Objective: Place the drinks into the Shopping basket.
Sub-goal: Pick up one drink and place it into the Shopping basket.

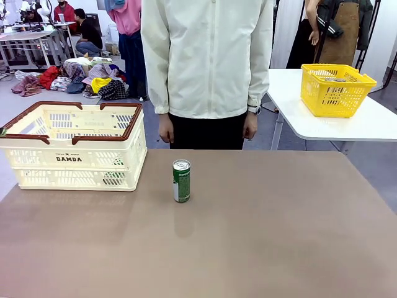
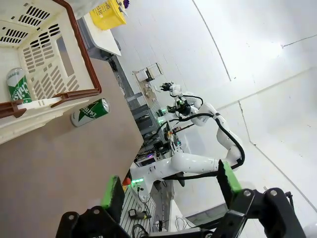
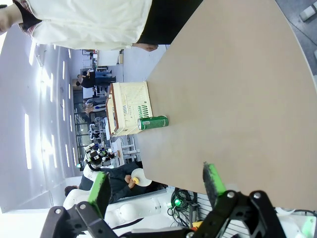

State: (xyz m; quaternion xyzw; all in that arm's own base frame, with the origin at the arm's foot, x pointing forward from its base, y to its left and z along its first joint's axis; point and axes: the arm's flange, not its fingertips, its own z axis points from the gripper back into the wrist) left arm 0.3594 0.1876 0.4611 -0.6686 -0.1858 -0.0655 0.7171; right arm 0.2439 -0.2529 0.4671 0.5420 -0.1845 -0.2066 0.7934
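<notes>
One can on table: a slim green metal can with a silver top [image 1: 181, 180] stands upright on the flat brown table [image 1: 267, 236], near the middle, just right of the basket and apart from it.
Basket: large cream-white plastic lattice basket with dark brown rim and handles [image 1: 74, 146] sits at the table's far left corner.
Left gripper [image 2: 171, 186]: jaws wide apart, nothing between the green pads. The table can [image 2: 90, 111] and basket [image 2: 49, 64] lie well ahead of the fingers, up and to the picture's left.
Right gripper [image 3: 156, 182]: jaws spread, pads bare. The can [image 3: 152, 122] stands well ahead, roughly between the two fingers' lines, with the basket [image 3: 130, 106] just past it.
Writing: "DAMDA" in dark print on the basket's near side, smaller print above it unreadable. White lettering on the can, too small to read.
Left wrist view: looks into the basket, where a second green-and-white can [image 2: 17, 85] rests on the floor by a lattice wall.
Front view: person in a cream jacket [image 1: 208, 56] stands at the far edge, hands down. A yellow plastic basket [image 1: 338, 90] sits on a white side table [image 1: 372, 124].
</notes>
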